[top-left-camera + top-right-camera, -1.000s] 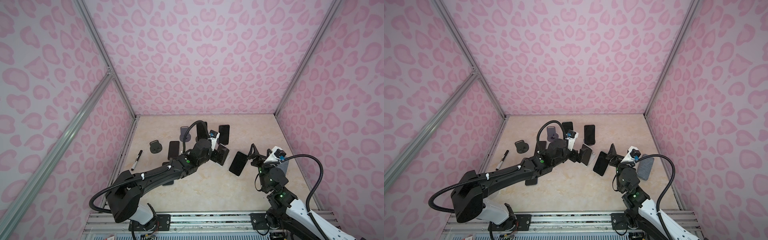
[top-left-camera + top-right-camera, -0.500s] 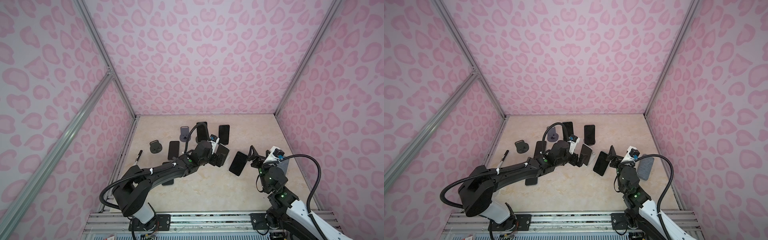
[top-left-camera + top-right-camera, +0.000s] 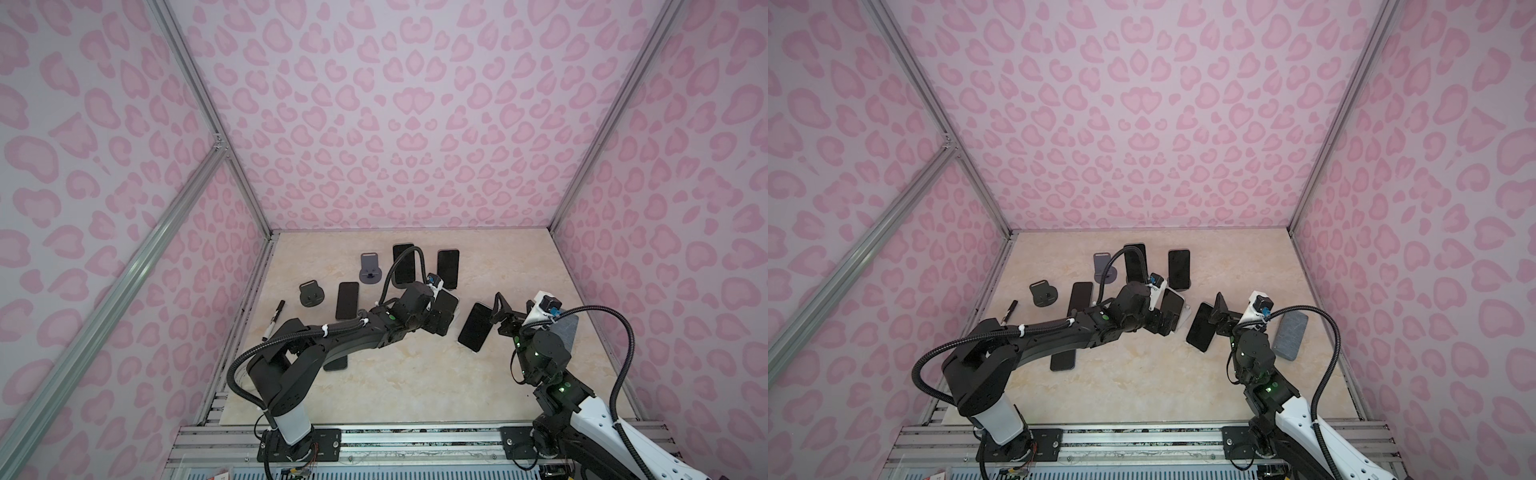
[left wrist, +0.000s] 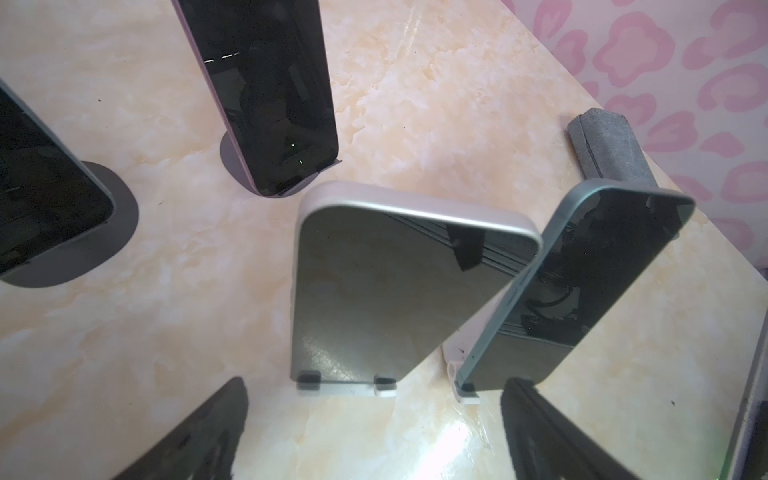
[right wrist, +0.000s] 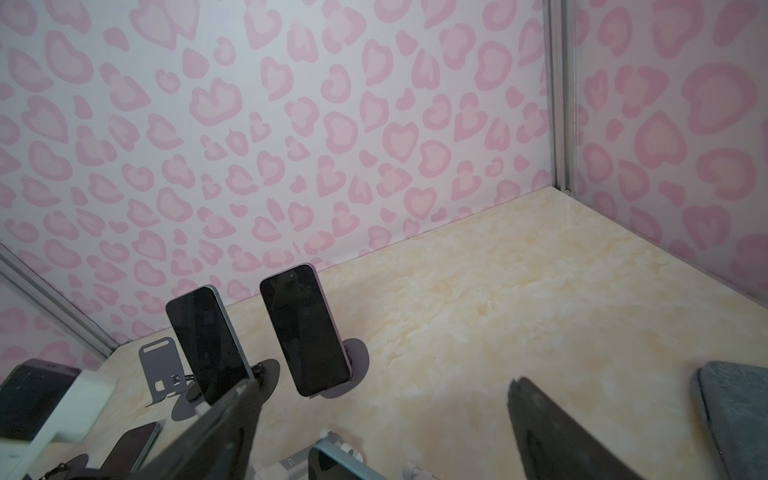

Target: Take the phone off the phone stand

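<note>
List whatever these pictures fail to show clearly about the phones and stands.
Flat phone: in a top view, mostly under the left arm.
White-rimmed phone: in a top view, lower half hidden behind the left end effector.
Teal phone: right wrist view, cut off by the picture's edge.
Fingers: left wrist view, blurred and cut off.
Pen: in a top view, too small for details.

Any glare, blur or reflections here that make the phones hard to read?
Left wrist view: glare patch on the table, left gripper fingers blurred up close, silver-edged phone mirrors its surroundings. Right wrist view: right gripper fingers soft, purple phone sharp. Both top views: even light, nothing blurred.
</note>
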Controlling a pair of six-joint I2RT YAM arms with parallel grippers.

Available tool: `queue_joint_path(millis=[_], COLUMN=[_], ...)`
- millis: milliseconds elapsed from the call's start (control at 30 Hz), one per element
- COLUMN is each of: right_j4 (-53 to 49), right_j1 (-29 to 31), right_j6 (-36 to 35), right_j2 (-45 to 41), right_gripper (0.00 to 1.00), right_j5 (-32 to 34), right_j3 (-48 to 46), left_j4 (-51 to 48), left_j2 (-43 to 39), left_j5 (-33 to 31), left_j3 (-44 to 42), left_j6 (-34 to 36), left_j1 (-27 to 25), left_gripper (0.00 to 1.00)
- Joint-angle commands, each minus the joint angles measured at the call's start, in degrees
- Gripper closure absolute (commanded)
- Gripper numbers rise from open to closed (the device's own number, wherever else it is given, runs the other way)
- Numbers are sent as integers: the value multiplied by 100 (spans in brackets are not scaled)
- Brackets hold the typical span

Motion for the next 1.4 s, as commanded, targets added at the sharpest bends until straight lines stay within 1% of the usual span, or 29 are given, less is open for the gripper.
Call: queue_joint_path(millis=[0, 67, 200, 367, 467, 633, 733, 833, 1033, 1367], right_j4=[132, 148, 177, 244, 278, 324, 396, 423, 440, 473], right_j1=[1, 0, 0, 0, 2, 0, 0, 0, 7, 0], right_j6=[33, 81, 95, 141, 187, 165, 146, 155, 165, 130], right_j2=[86, 78, 30, 85, -58, -177, -104, -18, -6, 220], right_gripper=[5, 6, 6, 7, 7, 8, 8, 8, 8, 8], right_j5=[-32, -9, -28, 56, 24, 157, 153, 131, 107, -51], right_j3=[36, 12, -18, -67, -125, -211, -225, -212, -228, -154], left_j4=[36, 32, 101, -16, -27, -56, 75, 286, 574, 606], left_j2=[145, 174, 213, 248, 184, 218, 197, 175, 181, 323], left_j5=[-53, -122, -31, -165, -353, -410, -466, -539, -287, -357], left_j3=[115, 148, 164, 247, 203, 242, 210, 153, 100, 285], left_j6=[-25, -15, 10, 279, 410, 723, 945, 1023, 1176, 1212], left_j1=[-16, -17, -27, -69, -83, -118, -131, -131, -131, -131], left_gripper=[2, 2, 2, 2, 2, 2, 2, 2, 2, 2])
